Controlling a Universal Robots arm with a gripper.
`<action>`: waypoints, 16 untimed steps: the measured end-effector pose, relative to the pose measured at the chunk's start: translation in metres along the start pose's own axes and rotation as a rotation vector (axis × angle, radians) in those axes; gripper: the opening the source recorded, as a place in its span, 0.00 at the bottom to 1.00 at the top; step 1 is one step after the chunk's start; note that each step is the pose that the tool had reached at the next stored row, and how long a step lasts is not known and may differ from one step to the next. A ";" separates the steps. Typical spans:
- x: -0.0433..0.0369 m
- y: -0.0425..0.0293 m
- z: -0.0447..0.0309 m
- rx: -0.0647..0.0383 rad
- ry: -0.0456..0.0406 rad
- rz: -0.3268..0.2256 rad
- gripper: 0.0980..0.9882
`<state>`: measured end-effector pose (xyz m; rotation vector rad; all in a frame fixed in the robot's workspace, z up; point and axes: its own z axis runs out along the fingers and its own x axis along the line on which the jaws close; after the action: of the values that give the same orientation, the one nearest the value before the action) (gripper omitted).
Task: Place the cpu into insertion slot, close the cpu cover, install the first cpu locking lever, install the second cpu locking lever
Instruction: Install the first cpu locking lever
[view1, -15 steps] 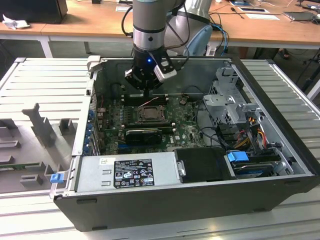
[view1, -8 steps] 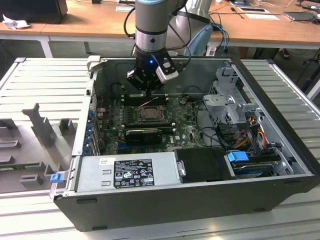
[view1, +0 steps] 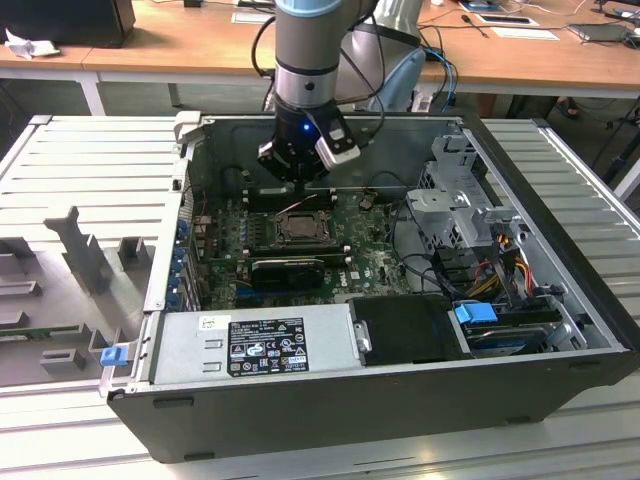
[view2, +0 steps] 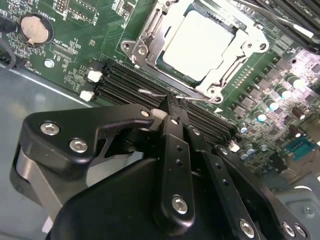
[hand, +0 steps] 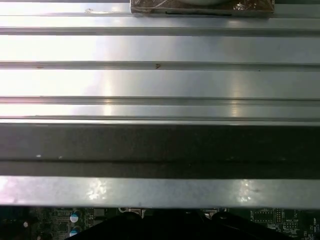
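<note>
CPU locking lever (view2: 159, 94), a thin bright wire rod, lies just beyond the tips of the claw (view2: 172, 107) in the second wrist view, running along the near edge of the socket, crosswise to the fingers. The claw's black fingers (view2: 175, 145) are pressed together into a single narrow tip with nothing between them; that tip sits at or just touching the lever's middle stretch, though actual contact I cannot tell.

Beyond the lever, the cpu cover (view2: 150, 37) lies shut and flat on the socket, its silvery frame ringing the cpu (view2: 200, 42), whose pale metal top shows through the square window. So the chip is already seated and the cover is down. Black memory slots (view2: 120, 82) run between the claw and the socket, parallel to the lever.

In the exterior view the arm reaches down into the open computer case (view1: 560, 330), the claw (view1: 297, 183) hanging just above the socket's far edge on the green motherboard (view1: 375, 260).
</note>
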<state>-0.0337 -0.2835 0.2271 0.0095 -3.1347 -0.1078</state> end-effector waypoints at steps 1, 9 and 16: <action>-0.0007 0.0000 0.0004 0.000 0.0000 0.000 0.01; -0.0101 0.0010 0.0044 0.000 0.0001 -0.001 0.01; -0.0133 0.0025 0.0082 0.000 0.0009 -0.013 0.01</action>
<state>-0.0204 -0.2804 0.2191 0.0303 -3.1342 -0.1076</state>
